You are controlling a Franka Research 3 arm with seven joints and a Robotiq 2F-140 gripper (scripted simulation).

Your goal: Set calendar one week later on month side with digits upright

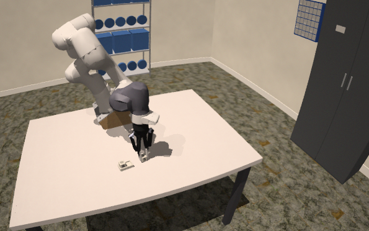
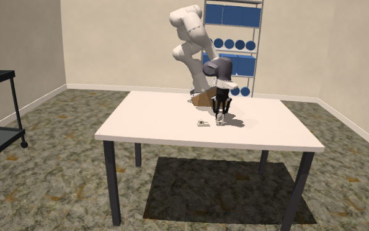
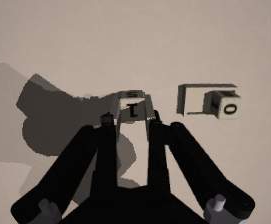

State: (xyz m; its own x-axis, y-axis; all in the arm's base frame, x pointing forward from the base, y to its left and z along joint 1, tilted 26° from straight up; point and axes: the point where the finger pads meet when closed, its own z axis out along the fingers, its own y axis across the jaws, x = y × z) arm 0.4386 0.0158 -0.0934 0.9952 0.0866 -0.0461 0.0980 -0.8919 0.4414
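Observation:
The tray (image 1: 127, 168) (image 2: 206, 125) (image 3: 195, 103) is small, cream and flat on the table. One cube (image 1: 121, 163) (image 2: 201, 122) (image 3: 229, 110) stands at one end of it; a 0 shows on its top in the wrist view, and its front digit looks like an 8 in the exterior view. The other end of the tray is vacant. My gripper (image 1: 144, 154) (image 2: 220, 119) (image 3: 132, 104) is shut on the other cube (image 1: 144, 158) (image 2: 219, 123) (image 3: 132, 109), beside the tray's vacant end, low at the table. Its upper face shows a 1; a side digit looks like a 5.
The table (image 1: 72, 174) (image 2: 153, 124) extends around the tray on all sides. The arm's brown base block (image 1: 116, 120) (image 2: 203, 99) stands at the back. A shelf rack, a dark cabinet and a black cart stand away from the table.

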